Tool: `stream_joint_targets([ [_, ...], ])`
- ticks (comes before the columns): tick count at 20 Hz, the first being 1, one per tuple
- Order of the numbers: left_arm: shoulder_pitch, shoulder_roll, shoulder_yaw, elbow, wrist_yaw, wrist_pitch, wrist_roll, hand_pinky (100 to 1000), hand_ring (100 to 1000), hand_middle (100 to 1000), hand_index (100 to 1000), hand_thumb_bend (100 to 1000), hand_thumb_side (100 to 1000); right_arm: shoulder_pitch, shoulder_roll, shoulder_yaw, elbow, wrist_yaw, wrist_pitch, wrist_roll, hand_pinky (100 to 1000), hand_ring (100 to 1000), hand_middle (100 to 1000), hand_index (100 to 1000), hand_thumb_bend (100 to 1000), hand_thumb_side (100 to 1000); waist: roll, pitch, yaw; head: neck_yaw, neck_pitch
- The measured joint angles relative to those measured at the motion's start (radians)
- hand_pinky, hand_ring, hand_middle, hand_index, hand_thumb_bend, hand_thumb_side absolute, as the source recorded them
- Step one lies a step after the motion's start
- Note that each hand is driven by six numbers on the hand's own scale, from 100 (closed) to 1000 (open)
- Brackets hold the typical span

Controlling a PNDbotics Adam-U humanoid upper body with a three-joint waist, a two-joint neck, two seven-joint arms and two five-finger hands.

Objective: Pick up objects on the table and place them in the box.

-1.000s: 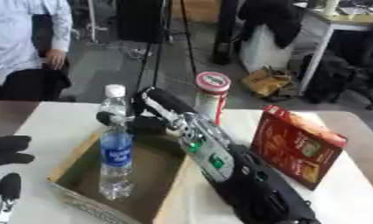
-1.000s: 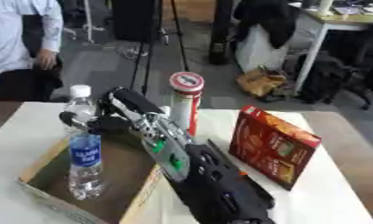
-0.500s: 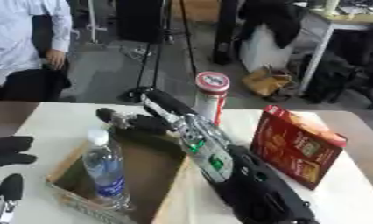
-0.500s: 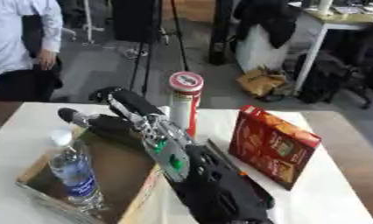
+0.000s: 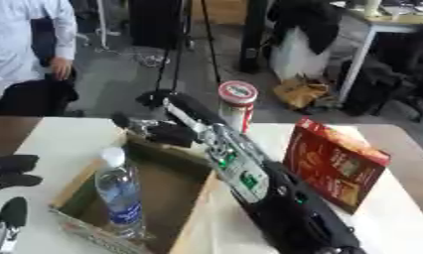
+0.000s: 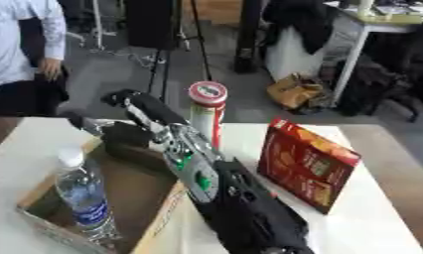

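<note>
While my right hand [image 5: 159,130] hovers over the far rim of the box [image 5: 76,181], its fingers [image 5: 128,121] are spread and hold nothing, so the step in hand is to lift clear and go for the next object. The water bottle [image 5: 119,196] stands inside the box, leaning a little toward its near left wall, and I should draw my arm up and back rather than sideways, so the forearm does not catch the rim or tip the bottle. Just beyond the box, at the far edge of the counter [image 5: 50,144], stands the tall can with the red lid [image 6: 206,111], close behind my wrist; it looks the nearest pick. A red carton [image 5: 332,161] stands upright on the right side, just beside my forearm, which I must not sweep into. My left hand [image 5: 11,166] hovers at the lower left; I cannot tell how its fingers are set.
</note>
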Motion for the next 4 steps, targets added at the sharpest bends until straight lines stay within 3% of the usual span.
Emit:
stream_joint_targets([
  [4, 0.000, 0.000, 0.000, 0.000, 0.000, 0.000, 0.000, 837, 812, 802, 758, 100, 789, 0.013, -0.031, -0.018, -0.104, -0.036, 0.017, -0.036, 888, 883, 824, 893, 467, 1000, 0.005, -0.003, -0.006, -0.018, -0.001],
])
